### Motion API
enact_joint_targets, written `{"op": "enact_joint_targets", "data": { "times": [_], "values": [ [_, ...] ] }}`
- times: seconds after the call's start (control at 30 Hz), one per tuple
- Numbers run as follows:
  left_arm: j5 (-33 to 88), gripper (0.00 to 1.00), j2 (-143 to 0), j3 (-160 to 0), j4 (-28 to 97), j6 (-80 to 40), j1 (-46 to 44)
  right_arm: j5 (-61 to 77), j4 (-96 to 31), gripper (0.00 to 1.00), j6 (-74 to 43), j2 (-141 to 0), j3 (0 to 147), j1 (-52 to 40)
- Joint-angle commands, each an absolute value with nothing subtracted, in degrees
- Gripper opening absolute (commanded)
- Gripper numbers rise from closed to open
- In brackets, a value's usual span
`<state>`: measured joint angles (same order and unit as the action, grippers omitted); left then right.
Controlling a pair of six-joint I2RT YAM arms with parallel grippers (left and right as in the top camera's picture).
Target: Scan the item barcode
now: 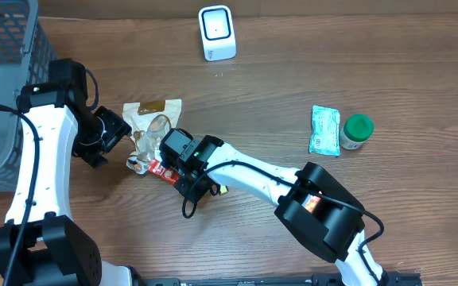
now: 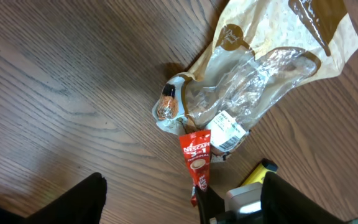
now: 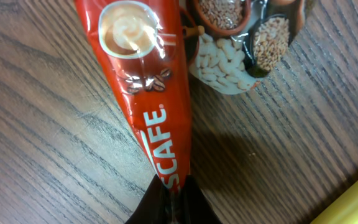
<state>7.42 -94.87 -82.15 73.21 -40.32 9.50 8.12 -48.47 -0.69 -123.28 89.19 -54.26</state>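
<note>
1. Red Nescafé sachet (image 3: 148, 93) lies flat on the wood, its narrow end pinched between the clenched fingers of the right gripper (image 3: 173, 202).
2. Left gripper (image 1: 106, 137) hangs released, jaws wide apart and holding nothing. The sachet and a clear-and-tan snack bag (image 2: 266, 68) lie just ahead of it, and a white printed label (image 2: 229, 130) on the bag faces up.
3. Brown wood-grain table (image 1: 261, 95) carries everything. The sachet's far end touches the snack bag.
4. White scanner (image 1: 217, 32) stands well beyond the right gripper. A green packet (image 1: 324, 129) and a green-lidded jar (image 1: 357, 131) sit off to its right, just beside each other.
5. Grey basket (image 1: 6, 79) borders the left gripper's outer side. Open wood lies between the right gripper and the scanner.
</note>
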Motion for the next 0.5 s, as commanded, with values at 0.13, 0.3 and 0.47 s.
{"op": "enact_joint_targets", "data": {
  "times": [0.13,0.3,0.47],
  "values": [
    [7.1,0.79,-95.4,-82.7,73.6,-37.2,9.7,9.6,-49.4,0.04,-3.0,-123.2,90.1,-54.1],
    [7.0,1.0,-95.4,-82.7,74.8,-37.2,9.7,18.7,-49.2,0.04,-2.9,-118.7,90.7,-50.9],
    [7.0,1.0,-95.4,-82.7,74.8,-37.2,9.7,39.5,-50.1,0.04,2.1,-113.2,90.7,-44.1]
  ]
}}
